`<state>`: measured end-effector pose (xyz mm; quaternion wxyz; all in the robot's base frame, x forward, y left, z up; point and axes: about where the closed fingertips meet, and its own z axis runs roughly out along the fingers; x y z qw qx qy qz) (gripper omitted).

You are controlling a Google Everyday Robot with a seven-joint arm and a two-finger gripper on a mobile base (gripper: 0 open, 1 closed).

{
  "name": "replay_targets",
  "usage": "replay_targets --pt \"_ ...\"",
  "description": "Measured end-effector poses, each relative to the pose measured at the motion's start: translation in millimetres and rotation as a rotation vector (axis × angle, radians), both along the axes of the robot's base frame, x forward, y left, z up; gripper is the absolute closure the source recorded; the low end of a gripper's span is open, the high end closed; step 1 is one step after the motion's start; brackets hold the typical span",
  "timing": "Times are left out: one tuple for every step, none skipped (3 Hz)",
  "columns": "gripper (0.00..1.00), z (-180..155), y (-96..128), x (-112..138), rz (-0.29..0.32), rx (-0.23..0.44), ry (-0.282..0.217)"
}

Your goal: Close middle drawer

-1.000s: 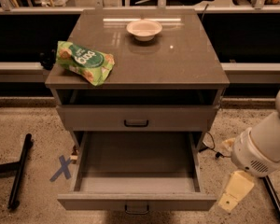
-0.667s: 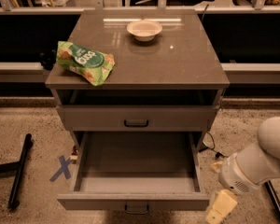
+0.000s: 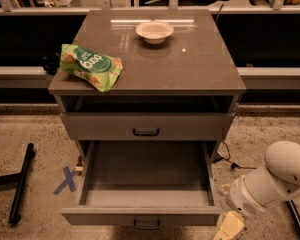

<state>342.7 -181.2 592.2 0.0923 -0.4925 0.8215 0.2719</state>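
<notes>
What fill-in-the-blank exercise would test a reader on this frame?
The middle drawer stands ___.
The gripper hangs by that drawer's front ___ corner.
The bag on the cabinet top is mainly ___.
Missing words: open; right; green.

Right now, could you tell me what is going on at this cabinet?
The robot's pincer hangs low beside the right front corner of the middle drawer, which stands pulled out and empty, not yet closed. The drawer above is shut. A green snack bag and a white bowl sit on top.
</notes>
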Motion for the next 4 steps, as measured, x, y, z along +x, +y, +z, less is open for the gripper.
replay_targets --pt "0.03 -24 8 -4 -0.029 -0.035 0.081" --pt "0.26 -41 14 -8 -0.084 -0.040 0.161" --pt "0.49 -55 10 -13 -0.136 -0.047 0.200" --pt "0.80 -119 0 -28 -0.207 -0.104 0.263"
